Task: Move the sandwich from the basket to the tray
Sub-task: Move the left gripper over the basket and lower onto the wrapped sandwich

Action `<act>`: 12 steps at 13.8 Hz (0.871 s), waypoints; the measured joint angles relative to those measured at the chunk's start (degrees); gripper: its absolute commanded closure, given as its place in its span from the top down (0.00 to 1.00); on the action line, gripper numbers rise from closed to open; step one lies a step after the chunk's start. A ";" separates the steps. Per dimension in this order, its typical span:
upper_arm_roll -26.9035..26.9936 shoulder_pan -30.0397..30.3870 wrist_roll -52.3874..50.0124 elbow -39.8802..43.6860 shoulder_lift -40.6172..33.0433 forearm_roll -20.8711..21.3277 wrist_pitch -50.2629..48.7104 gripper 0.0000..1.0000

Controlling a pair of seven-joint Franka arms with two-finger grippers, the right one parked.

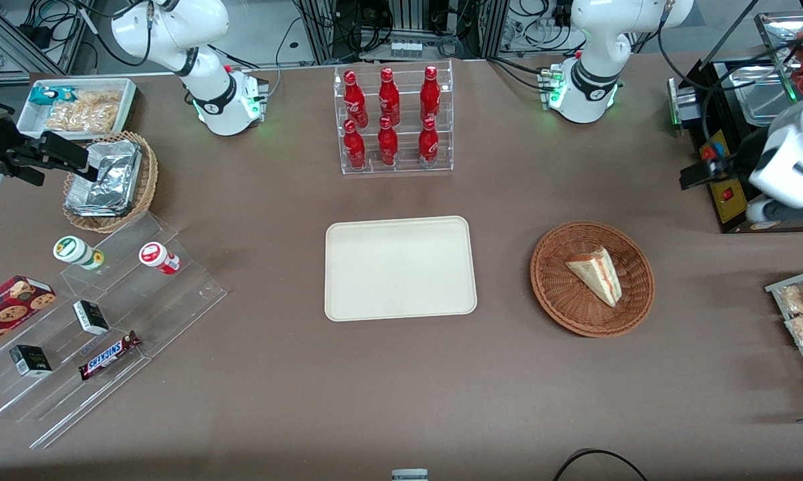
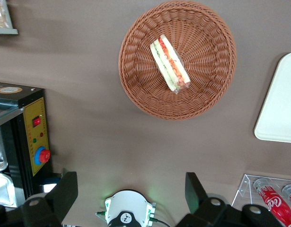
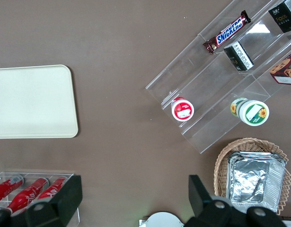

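One triangular sandwich (image 1: 596,274) in woven basket (image 1: 556,299); tool (image 2: 131,196) above.

A robotics lab, dressed as a snack counter, is shown. Two white arm bases (image 1: 231,103) are bolted at the top of the front view on a brown-covered table (image 1: 401,374), with cables and aluminium framing (image 1: 408,27) seen above them. Shop goods are laid out: a clear rack of red bottles (image 1: 393,120) at top centre, acrylic steps (image 1: 101,321) with snacks at lower left. The gripper (image 2: 131,194) is held above the table near a black control box (image 2: 34,137).
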 measured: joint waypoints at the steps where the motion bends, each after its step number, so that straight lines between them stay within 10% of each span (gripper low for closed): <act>1: -0.07 -0.11 0.00 -0.85 1.25 0.00 1.57 1.00; 12: -0.29 -1.39 -4.92 -21.74 3.87 0.04 30.47 1.00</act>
